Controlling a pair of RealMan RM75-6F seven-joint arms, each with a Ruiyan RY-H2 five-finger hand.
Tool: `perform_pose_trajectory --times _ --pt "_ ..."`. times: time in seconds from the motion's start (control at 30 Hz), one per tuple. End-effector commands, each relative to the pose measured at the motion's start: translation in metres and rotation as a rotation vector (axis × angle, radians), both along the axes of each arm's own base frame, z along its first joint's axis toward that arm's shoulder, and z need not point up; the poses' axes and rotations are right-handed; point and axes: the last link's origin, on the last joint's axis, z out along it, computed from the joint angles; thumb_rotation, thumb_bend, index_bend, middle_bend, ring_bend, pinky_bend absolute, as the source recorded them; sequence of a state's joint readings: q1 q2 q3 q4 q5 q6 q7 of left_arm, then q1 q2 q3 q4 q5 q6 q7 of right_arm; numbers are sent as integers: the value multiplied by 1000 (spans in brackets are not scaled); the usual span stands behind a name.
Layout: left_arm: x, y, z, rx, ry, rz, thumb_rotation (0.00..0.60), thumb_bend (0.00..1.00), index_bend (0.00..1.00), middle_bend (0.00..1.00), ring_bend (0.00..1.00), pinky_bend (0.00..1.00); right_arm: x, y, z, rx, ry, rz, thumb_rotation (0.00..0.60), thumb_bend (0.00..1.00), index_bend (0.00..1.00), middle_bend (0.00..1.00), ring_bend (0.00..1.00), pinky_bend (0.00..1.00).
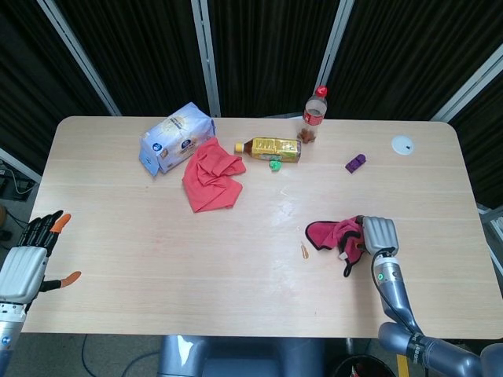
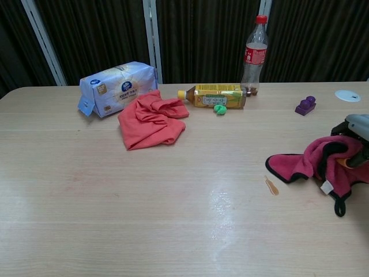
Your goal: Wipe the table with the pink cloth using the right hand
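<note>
The pink cloth (image 1: 328, 233) with black trim lies bunched on the right part of the table (image 1: 157, 259), just right of a small brown smear (image 1: 303, 250). My right hand (image 1: 377, 235) sits on the cloth's right end, fingers curled down into the fabric and gripping it. The chest view shows the same cloth (image 2: 305, 162) with the right hand (image 2: 356, 137) at the frame's right edge and the smear (image 2: 271, 186) to its left. My left hand (image 1: 30, 258) hovers at the table's left edge, fingers spread, holding nothing.
A coral-red cloth (image 1: 211, 176) lies crumpled beside a tissue pack (image 1: 176, 138). At the back are a lying yellow bottle (image 1: 271, 148), a green cap (image 1: 274, 166), an upright cola bottle (image 1: 313, 115), a purple block (image 1: 355, 163) and a white disc (image 1: 402, 144).
</note>
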State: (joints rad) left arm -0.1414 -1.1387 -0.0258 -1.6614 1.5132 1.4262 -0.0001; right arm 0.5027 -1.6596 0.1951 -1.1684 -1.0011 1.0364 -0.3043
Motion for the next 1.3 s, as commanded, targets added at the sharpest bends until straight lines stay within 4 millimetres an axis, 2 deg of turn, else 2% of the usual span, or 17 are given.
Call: perform_pose_trajectory --times 0.03,0.27,0.3,0.4,0.47,0.57,0.67,0.93,1.0,1.07,1.3 --pt "0 0 0 -2 -2 2 600 0 24 0 0 0 25 2 -11 10 -61 49 600 502 761 670 597 726" --pt "0 0 0 -3 -5 6 600 0 25 0 0 0 81 12 -34 56 -136 177 600 506 770 676 603 738" --pt "-1 0 0 -3 -5 7 600 0 25 0 0 0 98 15 -39 72 -160 214 600 507 772 676 604 738" --pt "-1 1 0 -3 -7 9 600 0 28 0 0 0 124 24 -47 99 -185 262 600 507 772 676 604 738" --pt "-1 1 0 -4 -8 9 600 0 29 0 0 0 134 28 -51 109 -193 277 600 506 772 676 604 738" --pt "-1 0 1 -4 -9 8 600 0 31 0 0 0 139 35 -57 124 -202 264 600 507 773 676 604 738" --pt "-1 0 1 -5 -10 10 600 0 34 0 0 0 131 42 -65 147 -188 233 600 507 773 676 604 738" --pt "-1 0 0 -4 -11 14 600 0 33 0 0 0 86 44 -72 130 -91 109 600 507 774 676 604 738" --pt "-1 0 0 -6 -10 15 600 0 34 0 0 0 67 38 -65 99 -58 61 600 507 773 676 604 737" --pt "-1 0 0 -7 -11 17 600 0 34 0 0 0 58 35 -59 83 -43 42 600 506 774 676 604 738" --pt "0 0 0 -4 -10 15 600 0 33 0 0 0 16 18 -19 -18 64 -32 600 508 775 676 604 738"
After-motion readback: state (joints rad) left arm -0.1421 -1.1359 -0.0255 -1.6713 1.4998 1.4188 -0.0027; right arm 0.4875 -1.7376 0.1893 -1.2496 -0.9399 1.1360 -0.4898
